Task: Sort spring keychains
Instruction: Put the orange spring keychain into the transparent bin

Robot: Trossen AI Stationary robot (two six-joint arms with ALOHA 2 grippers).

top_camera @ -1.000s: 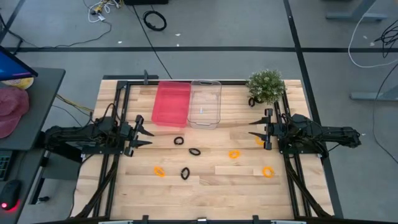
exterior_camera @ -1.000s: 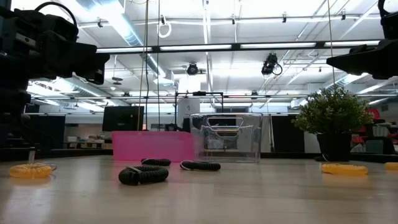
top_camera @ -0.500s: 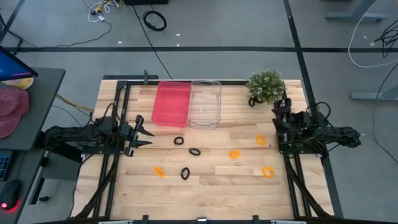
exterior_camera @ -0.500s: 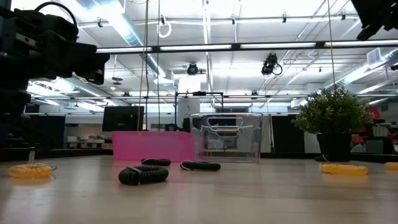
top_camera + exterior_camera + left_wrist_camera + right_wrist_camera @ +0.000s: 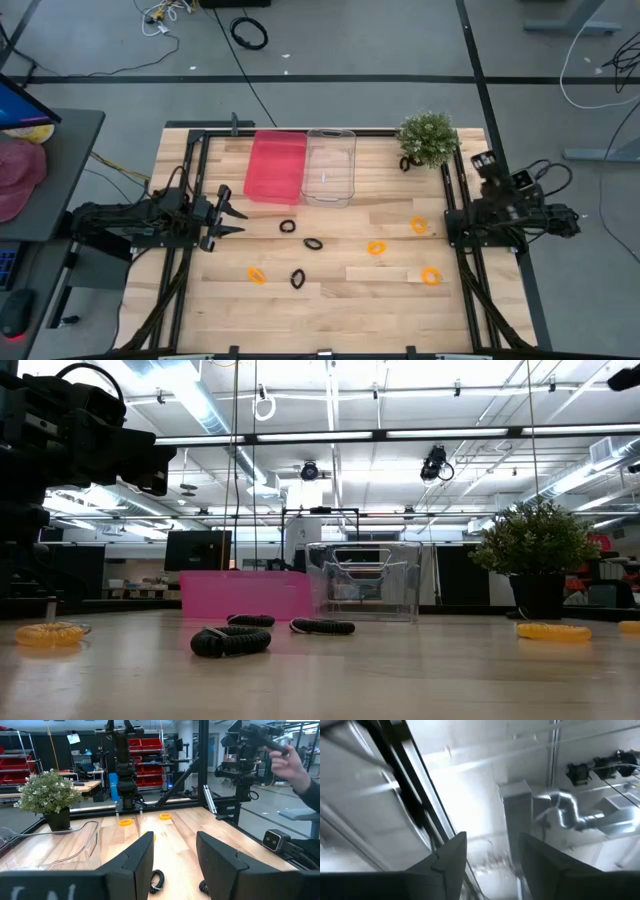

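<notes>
Sorting had not begun — black and orange spring keychains [image 5: 314, 243] lay on the tabletop [image 5: 385, 290] between both empty, part-open jaws; pink bin [image 5: 275, 166] and clear bin [image 5: 329, 166] looked empty.

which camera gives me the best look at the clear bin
The high view shows the clear bin best: its whole outline from above, right beside the pink bin, nothing visible inside. The low view shows it side-on only. The left wrist view catches just a corner. The right wrist view points upward and misses it.
</notes>
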